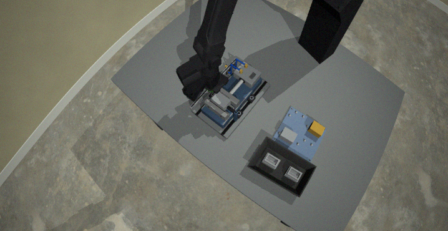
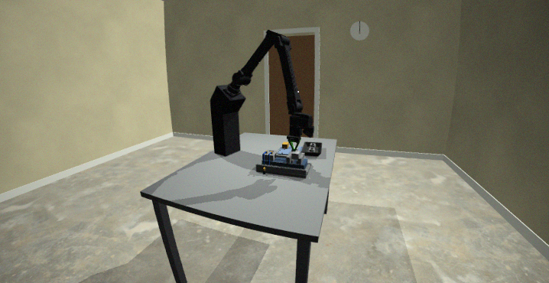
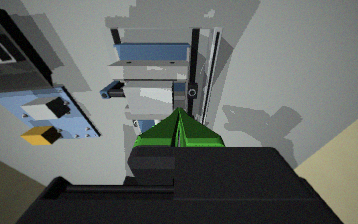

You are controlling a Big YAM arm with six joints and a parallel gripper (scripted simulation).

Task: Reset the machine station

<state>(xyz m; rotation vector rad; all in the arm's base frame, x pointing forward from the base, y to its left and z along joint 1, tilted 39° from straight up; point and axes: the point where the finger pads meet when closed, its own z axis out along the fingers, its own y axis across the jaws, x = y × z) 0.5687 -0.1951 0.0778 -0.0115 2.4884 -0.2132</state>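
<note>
- Gray metal fills the gap in the vise [image 1: 244, 95] [image 3: 151, 51]: one aluminum blank [image 1: 221, 100] [image 2: 297, 155] [image 3: 147, 101] lies between the jaws, seemingly flat.
- Its long side runs along the fixed jaw [image 1: 216, 109] [image 3: 152, 72], and one short end is at or very near the work stop [image 1: 231, 108] [image 3: 116, 93]. Whether either contact is fully closed, I cannot tell; the low bars beneath are hidden.
- Both visible finished parts, the first [image 1: 271, 160] and the second [image 1: 293, 173], lie in the black outfeed tray [image 1: 289, 153] [image 2: 314, 154] [image 3: 26, 49], pockets up. That share of the work looks done.
- The infeed plate [image 1: 301, 121] [image 3: 83, 121] bears the spare gray blank [image 1: 287, 135] [image 3: 41, 108] and the brass blank [image 1: 316, 128] [image 2: 285, 144] [image 3: 36, 136]. Both look placed, though I cannot make out whether each sits fully down between the pins.
- What remains, as I judge it, is mostly seating: a nudge to settle the vise blank against jaw and stop, if any gap is left.
- The arm [image 1: 219, 19] [image 2: 287, 69] reaches out from its pedestal, elbow high, forearm dropping steeply to the vise.
- The gripper [image 1: 211, 92] [image 2: 294, 150] [image 3: 179, 112] points down beside the vise blank, green fingertips pressed together with nothing between them; actual contact with the block is unclear.
</note>
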